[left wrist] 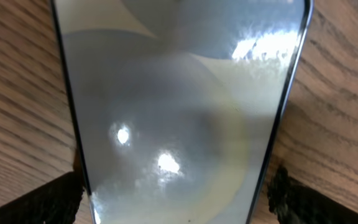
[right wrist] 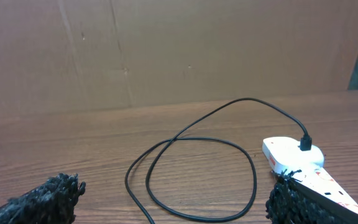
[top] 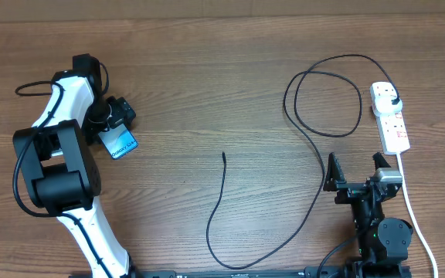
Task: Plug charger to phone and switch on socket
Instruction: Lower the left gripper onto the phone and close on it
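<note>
**Both jaws wide open, phone under the left arm**

The left gripper [left wrist: 178, 202] straddles the slim, dark-edged smartphone [top: 120, 144], which lies flat on the brown wooden surface [top: 207, 77] at centre left. The right gripper [top: 357, 171], at lower right, gapes empty. The thin black charger cable [right wrist: 248, 99] loops from the white power strip [top: 391, 120] at right, and its tip lies free at centre.

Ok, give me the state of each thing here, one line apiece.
phone: screen lit, no cable in it.
charger: adapter in the socket, connector tip loose, away from the phone.
socket: charger adapter plugged in; switch position cannot be told.
left claw: open, straddling the phone.
right claw: open, empty.
</note>
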